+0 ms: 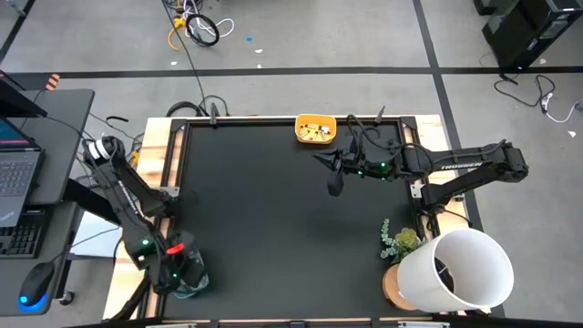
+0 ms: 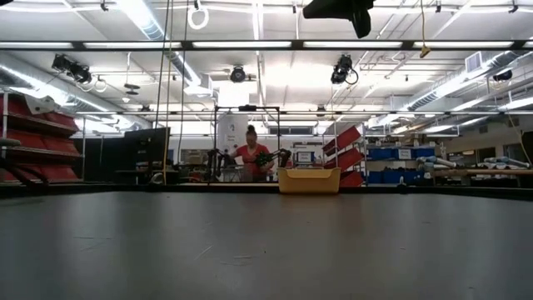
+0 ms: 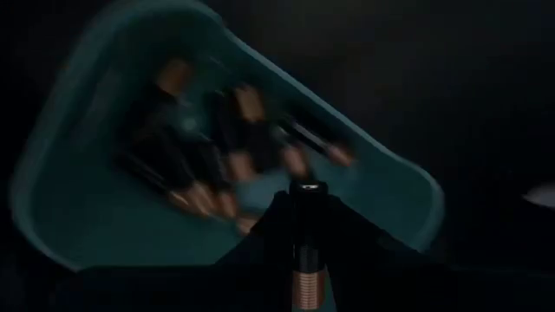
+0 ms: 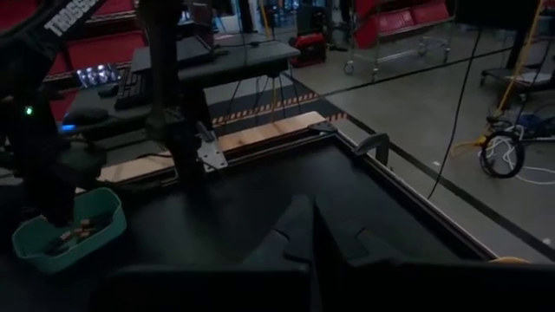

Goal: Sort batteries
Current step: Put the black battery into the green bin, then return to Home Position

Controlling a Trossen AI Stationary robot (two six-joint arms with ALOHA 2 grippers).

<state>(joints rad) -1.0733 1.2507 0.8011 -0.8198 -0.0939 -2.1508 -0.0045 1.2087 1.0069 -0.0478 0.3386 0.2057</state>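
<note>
The left gripper (image 3: 305,260) hovers over the teal tray (image 3: 104,234) of copper-and-black batteries (image 3: 204,160), pinching one battery (image 3: 305,282). The right gripper (image 1: 334,178), fingers closed and empty, hangs near the yellow tray (image 1: 315,130).

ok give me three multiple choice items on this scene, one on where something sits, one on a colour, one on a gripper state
1. Where does the yellow tray sit?
A. middle of the table's far edge
B. near left corner
C. beside the white bucket

2. What colour is the tray under the left gripper?
A. yellow
B. teal
C. red

3. What is the left gripper doing?
A. wide open, empty
B. pinching a copper-and-black battery
C. gripping a tray rim

Answers: 1 A, the high view shows it there. 2 B, the left wrist view shows the teal tray with batteries inside. 3 B, the battery shows between its fingers above that tray.
</note>
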